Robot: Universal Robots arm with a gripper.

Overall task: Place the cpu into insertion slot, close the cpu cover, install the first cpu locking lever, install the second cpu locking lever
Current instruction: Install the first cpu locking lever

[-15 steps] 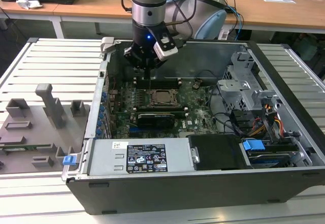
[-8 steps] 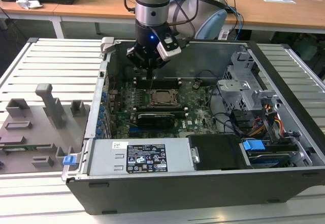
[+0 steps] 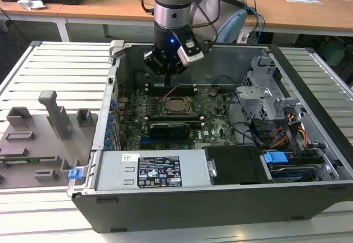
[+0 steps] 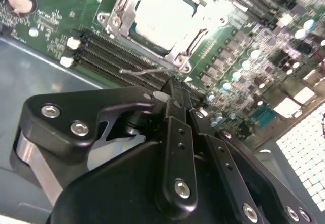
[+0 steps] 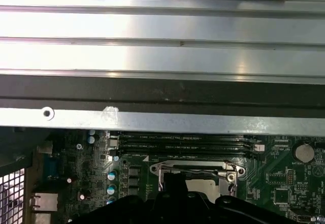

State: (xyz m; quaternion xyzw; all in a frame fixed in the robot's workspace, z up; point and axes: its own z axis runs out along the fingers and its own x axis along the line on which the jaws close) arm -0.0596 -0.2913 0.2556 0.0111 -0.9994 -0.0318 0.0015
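The cpu (image 4: 165,16) lies flat in the insertion slot (image 3: 166,104) on the green board, its silvery top bright. The cpu cover (image 4: 198,33) lies down around it as a metal frame. A thin wire locking lever (image 4: 144,71) juts out beside the socket, running toward my fingertips. My gripper (image 4: 175,89) is shut, with its tips right at that lever's inner end; whether they touch it I cannot tell. In the exterior view the gripper (image 3: 167,83) hangs just behind the cpu (image 3: 178,105). The first wrist view has the gripper (image 5: 172,181) at the socket's edge.
Black memory slots (image 4: 117,56) run between the socket and the case wall. A long black card (image 3: 175,127), the power supply (image 3: 154,171) and the drive cage (image 3: 265,97) crowd the case. A grey fixture tray (image 3: 38,133) sits at the exterior view's left.
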